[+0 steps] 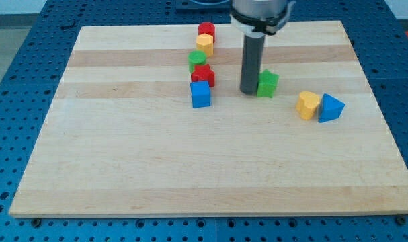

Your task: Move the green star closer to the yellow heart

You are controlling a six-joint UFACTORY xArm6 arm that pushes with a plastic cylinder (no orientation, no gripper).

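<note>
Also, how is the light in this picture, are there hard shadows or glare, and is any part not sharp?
Camera view: light is even and soft, no glare on the wooden board; my tip, beside the green star on the view's left, casts only a faint shadow; the yellow heart and blue block look sharp; the arm's top is cut off.

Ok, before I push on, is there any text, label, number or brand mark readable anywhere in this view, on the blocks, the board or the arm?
None: no readable text in this view.
The wooden board is bare wood.
The green star, yellow heart, blue triangular block and the blocks at the view's top carry no marks.
The dark rod, my tip just left of the green star, shows no label.
</note>
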